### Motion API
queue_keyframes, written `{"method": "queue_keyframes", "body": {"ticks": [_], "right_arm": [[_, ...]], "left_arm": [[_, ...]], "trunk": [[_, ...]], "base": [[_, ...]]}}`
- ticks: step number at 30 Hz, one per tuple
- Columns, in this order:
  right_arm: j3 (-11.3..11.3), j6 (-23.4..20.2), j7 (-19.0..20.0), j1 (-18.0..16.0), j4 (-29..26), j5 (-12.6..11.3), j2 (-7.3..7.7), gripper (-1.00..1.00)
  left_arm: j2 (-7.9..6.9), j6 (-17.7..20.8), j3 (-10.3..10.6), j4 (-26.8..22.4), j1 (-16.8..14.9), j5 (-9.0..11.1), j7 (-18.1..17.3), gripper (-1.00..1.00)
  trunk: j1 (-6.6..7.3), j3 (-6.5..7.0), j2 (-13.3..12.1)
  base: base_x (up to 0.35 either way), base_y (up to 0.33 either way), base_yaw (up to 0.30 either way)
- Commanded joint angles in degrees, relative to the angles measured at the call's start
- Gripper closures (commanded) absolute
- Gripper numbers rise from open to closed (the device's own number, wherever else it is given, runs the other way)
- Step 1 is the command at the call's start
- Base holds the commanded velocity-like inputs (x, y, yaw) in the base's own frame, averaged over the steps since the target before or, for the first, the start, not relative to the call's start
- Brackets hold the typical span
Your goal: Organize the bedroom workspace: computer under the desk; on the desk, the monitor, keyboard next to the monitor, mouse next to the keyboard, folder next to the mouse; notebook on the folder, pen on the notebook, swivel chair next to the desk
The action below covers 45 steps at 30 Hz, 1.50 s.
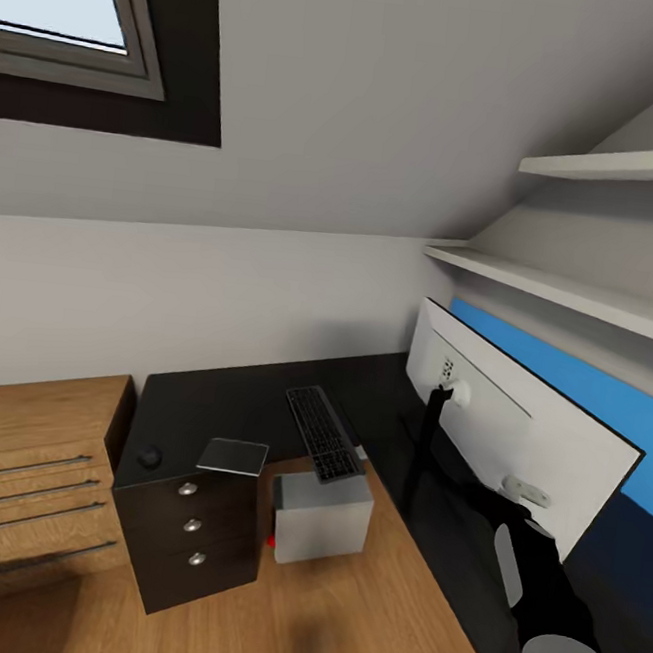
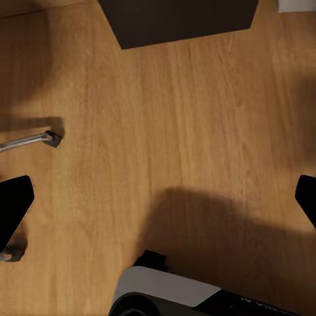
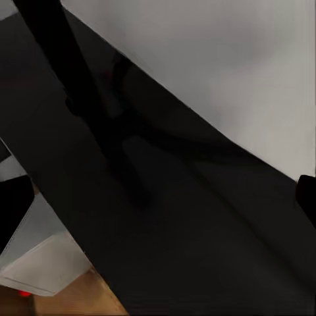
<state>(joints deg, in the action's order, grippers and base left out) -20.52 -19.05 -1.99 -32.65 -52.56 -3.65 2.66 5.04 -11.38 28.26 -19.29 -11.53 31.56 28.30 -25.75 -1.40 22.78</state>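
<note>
1. Left of the desk (image 1: 219, 396): oak cabinet (image 1: 19, 475) stands close against the desk's end, so little side room there. Left gripper (image 2: 158, 197) hangs over bare plank floor (image 2: 164, 118), fingers (image 2: 13, 204) spread wide, holding nothing.
2. On the desk's left end: mouse (image 1: 149, 457), near the front edge, with the grey notebook (image 1: 234, 456) beside it, its corner at the edge above the drawer unit (image 1: 190, 528).
3. At the desk's inner corner: keyboard (image 1: 323, 432), its near end overhanging the front edge, above the computer (image 1: 322, 517), which sits on the floor half out from under the desk.
4. On the desk's right wing: monitor (image 1: 517, 427), white back showing, upright on its stand (image 3: 85, 99). Right gripper (image 3: 158, 197) faces it, fingers parted, gripping nothing.
5. Judgement: monitor placement in hand. Next, keyboard and mouse need regrouping beside it, clear of the edge.
</note>
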Motion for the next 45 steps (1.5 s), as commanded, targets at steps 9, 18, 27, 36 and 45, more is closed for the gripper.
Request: {"method": "queue_keyframes", "body": {"ticks": [9,18,27,36,45], "right_arm": [[0.1,-0.17,-0.21,-0.05,-0.02,-0.27,-1.17,-1.0],[3.94,5.0,0.63,0.01,3.2,-0.05,-1.78,-1.0],[5.01,7.64,0.66,-0.01,4.44,-0.04,-1.71,-1.0],[5.25,7.94,0.74,0.02,4.5,-0.04,-1.7,-1.0],[5.98,7.96,0.74,0.0,4.48,-0.07,-1.76,-1.0]], "left_arm": [[-0.03,-0.31,0.48,0.0,-0.07,0.61,0.26,-1.0],[-4.55,-0.17,-1.29,-0.38,-0.07,5.37,-7.46,-1.0],[-5.44,-0.13,-1.73,-0.39,-0.07,6.4,-10.92,-1.0],[-5.56,-0.2,-1.8,-0.71,-0.07,6.49,-11.39,-1.0],[-5.48,-0.05,-1.92,-4.5,-0.07,6.44,-11.25,-1.0]], "trunk": [[-0.03,-0.14,0.14],[-0.03,-0.14,0.14],[-0.03,-0.38,0.14],[-0.03,-0.46,0.14],[-0.03,-0.52,0.14]], "base": [[-0.024,0.118,-0.02],[-0.001,0.004,0.099],[0.0,0.0,0.212],[0.0,0.0,0.036],[0.0,0.0,-0.039]]}}
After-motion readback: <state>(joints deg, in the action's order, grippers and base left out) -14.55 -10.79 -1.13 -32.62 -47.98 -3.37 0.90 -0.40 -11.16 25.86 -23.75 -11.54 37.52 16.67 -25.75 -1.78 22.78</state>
